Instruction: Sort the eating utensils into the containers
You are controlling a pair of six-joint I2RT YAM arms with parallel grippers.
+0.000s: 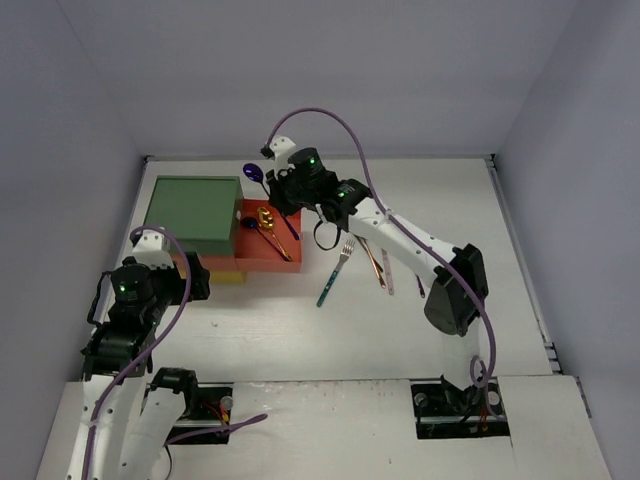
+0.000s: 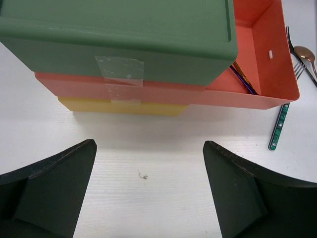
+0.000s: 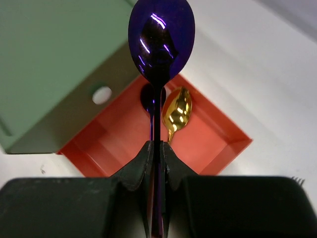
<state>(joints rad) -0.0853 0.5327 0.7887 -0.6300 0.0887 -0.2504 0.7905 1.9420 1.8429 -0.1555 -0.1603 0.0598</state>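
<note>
Right gripper (image 3: pixel 157 148) pinches purple metal spoon (image 3: pixel 161 34) by handle | aim: open orange-red plastic drawer (image 3: pixel 213 144), likely spoon bin, gold metal spoon (image 3: pixel 177 111) inside | left gripper (image 2: pixel 148 148) spread, empty

glossy metal spoon (image 3: pixel 161 37), matt plastic drawers (image 2: pixel 124 44)

No legible text, number or brand on the containers (image 2: pixel 114 29) or utensils (image 3: pixel 161 34).
</note>
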